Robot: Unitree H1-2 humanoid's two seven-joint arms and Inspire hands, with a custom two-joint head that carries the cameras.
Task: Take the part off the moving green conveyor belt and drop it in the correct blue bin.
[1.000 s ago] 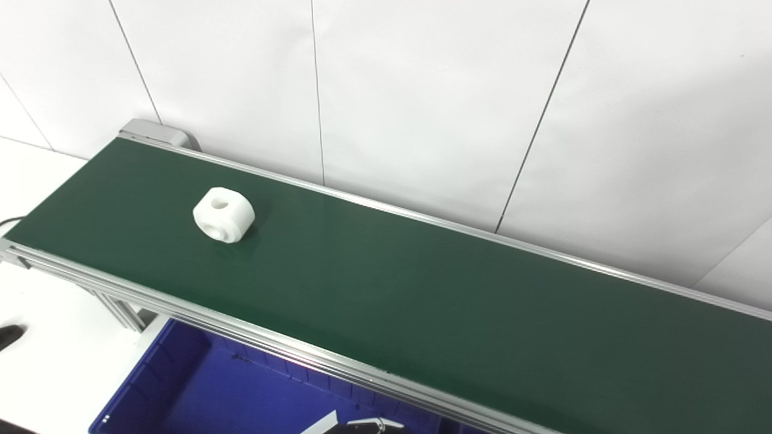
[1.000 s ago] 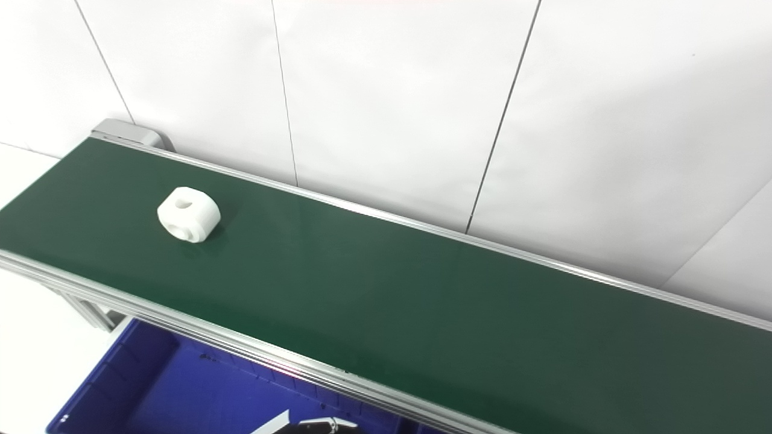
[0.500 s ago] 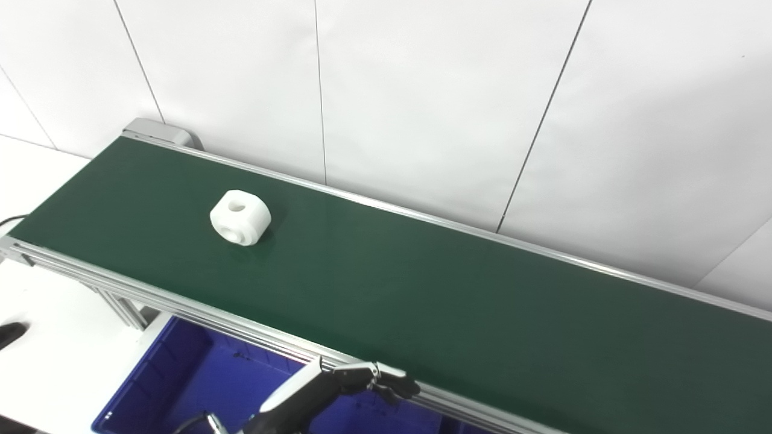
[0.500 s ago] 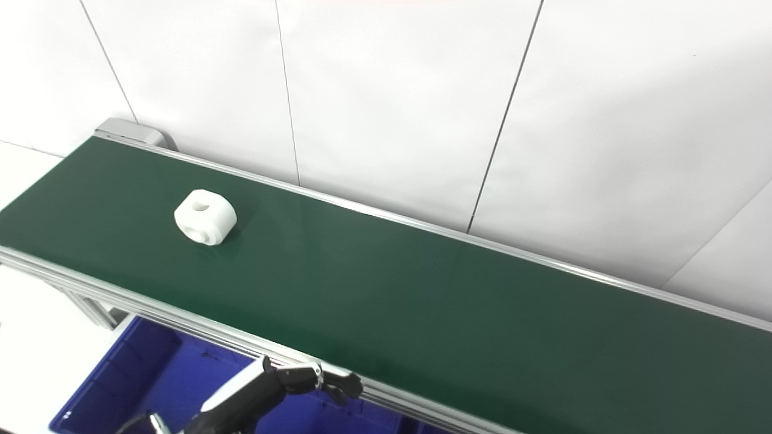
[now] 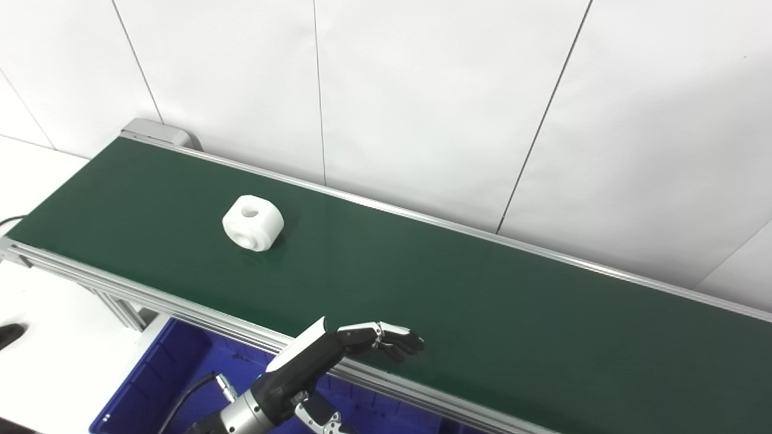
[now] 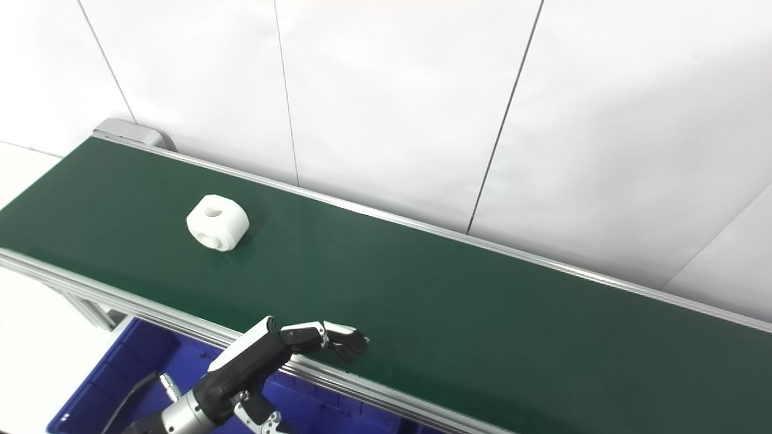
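Resting on the matte green belt (image 5: 482,301), a rounded white part (image 5: 253,223) shows bored holes.

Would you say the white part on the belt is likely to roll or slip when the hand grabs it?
The white part looks rigid and smooth, so it may slip in the fingers. It rests on a flat side on the belt, so rolling seems unlikely. Its rounded edges could let it twist.

A long green conveyor belt (image 5: 458,301) with silver aluminium side rails runs diagonally from upper left to lower right along a white panelled wall. One thing lies directly on it: a white part (image 5: 253,222), chunky and rounded with a hole through it, resting near the belt's left end.
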